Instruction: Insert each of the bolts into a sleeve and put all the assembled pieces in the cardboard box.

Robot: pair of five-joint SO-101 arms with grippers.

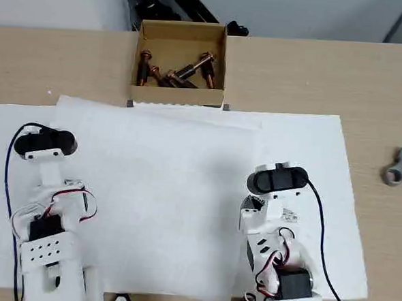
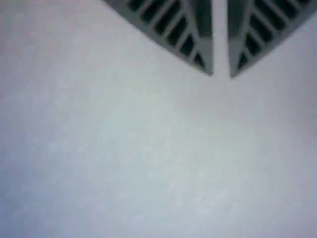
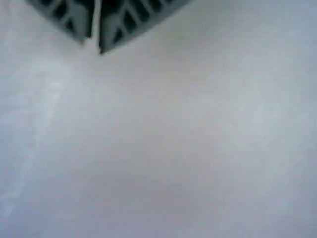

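Observation:
The cardboard box (image 1: 179,92) stands at the far edge of the white paper. Inside it lie several copper-coloured bolts in dark sleeves (image 1: 175,74), piled across each other. My left arm (image 1: 46,144) is folded back at the near left of the paper. The right arm (image 1: 277,180) is folded back at the near right. In the left wrist view my left gripper (image 2: 221,74) hangs just above bare paper, shut with only a thin slit between the fingertips. My right gripper (image 3: 91,47) is likewise shut over bare paper, holding nothing.
A white paper sheet (image 1: 185,190) covers most of the wooden table. A small grey part (image 1: 399,166) lies on the bare wood at the far right, off the paper. Dark equipment sits behind the box past the table's far edge.

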